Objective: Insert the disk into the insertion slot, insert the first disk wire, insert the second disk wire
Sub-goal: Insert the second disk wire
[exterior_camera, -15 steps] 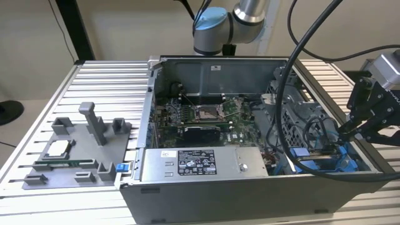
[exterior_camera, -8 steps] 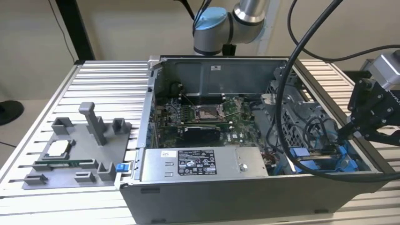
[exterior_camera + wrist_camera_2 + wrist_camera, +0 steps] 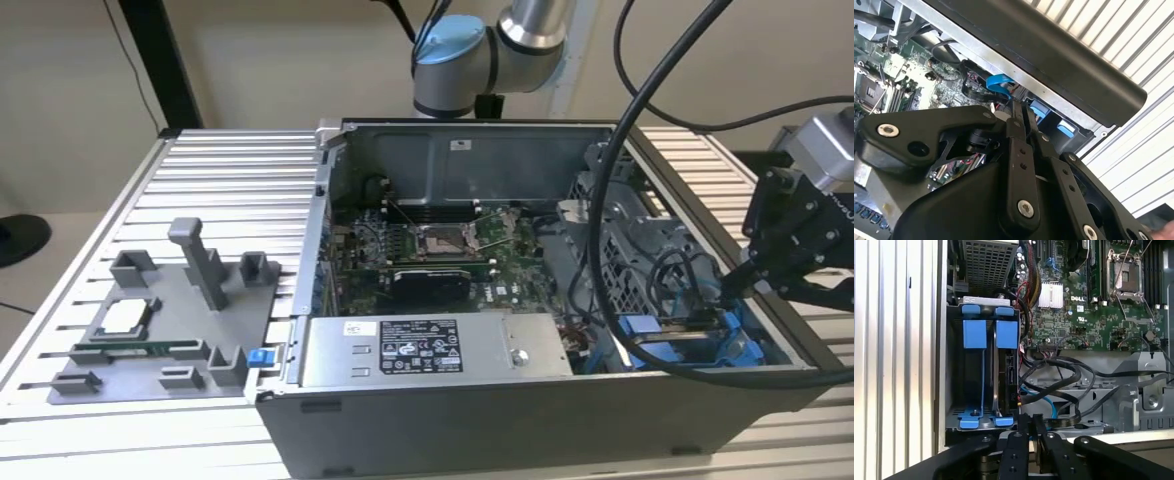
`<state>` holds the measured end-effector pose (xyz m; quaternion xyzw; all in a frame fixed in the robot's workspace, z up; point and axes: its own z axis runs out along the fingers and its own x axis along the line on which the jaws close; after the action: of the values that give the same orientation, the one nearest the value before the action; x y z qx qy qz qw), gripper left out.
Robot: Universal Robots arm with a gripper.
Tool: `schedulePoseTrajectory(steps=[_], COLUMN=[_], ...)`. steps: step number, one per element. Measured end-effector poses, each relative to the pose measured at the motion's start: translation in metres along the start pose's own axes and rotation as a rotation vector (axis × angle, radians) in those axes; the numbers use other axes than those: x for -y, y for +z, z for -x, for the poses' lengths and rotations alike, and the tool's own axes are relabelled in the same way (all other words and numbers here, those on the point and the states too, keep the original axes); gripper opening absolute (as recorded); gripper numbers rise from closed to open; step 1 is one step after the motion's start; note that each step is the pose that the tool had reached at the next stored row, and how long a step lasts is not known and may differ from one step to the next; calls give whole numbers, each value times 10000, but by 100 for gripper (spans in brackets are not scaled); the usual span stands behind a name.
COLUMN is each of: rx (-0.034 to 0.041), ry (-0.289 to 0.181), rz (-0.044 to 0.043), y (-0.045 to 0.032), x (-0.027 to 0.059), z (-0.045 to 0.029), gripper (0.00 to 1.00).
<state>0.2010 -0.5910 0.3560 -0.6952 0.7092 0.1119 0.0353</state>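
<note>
Black end effector [image 3: 1031, 417], fingers narrow and empty, beside the insertion slot [image 3: 952, 390], disk [image 3: 1008, 367] inside.

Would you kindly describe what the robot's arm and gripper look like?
The arm is a silver-grey tube with rounded joints and a pale blue cap. The gripper is matte black, built of flat linked bars joined by silver rivets, with two narrow fingers. Thick black cables run beside it in the exterior view.

A robotics lab, where a robot arm [image 3: 470, 62] hangs over an opened computer case [image 3: 534, 415] on a slotted aluminium worktop [image 3: 227, 170].
</note>
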Motion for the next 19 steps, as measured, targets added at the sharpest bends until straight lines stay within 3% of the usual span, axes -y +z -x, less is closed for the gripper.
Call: schedulePoseTrajectory(steps=[1, 11, 19], rx=[2, 23, 28], ry=[0, 5, 6], rz=[0, 34, 44], y=[0, -49, -53], x=[0, 5, 113], z=[0, -1, -15], gripper=[0, 0, 0])
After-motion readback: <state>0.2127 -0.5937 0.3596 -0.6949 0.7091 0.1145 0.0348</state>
